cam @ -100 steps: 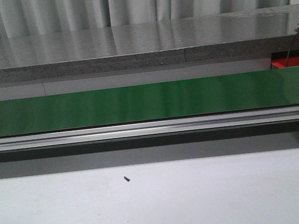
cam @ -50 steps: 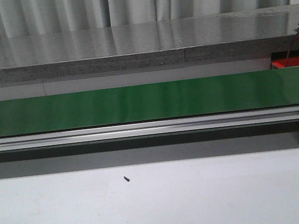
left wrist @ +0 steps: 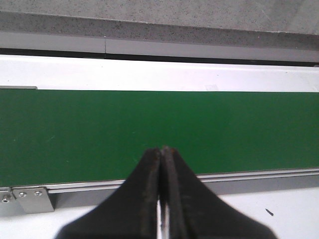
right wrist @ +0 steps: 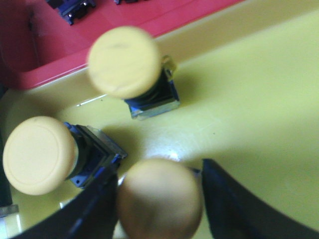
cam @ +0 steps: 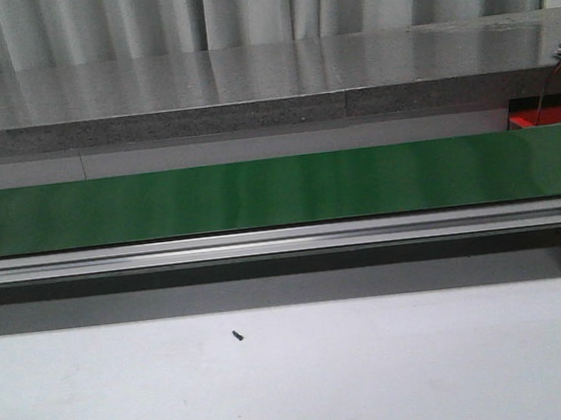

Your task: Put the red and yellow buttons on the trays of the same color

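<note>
Right gripper (right wrist: 159, 199) open around a yellow button (right wrist: 159, 198), directly over the yellow tray (right wrist: 259, 109) floor beside two others. Left gripper (left wrist: 162, 154) pressed together, empty, over the belt (left wrist: 159, 132) – no button there

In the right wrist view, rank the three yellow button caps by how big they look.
1. Button between the right gripper fingers: looks largest, but nearest the camera.
2-3. Upper button and button at the side in the yellow tray: alike; not ranked.
</note>
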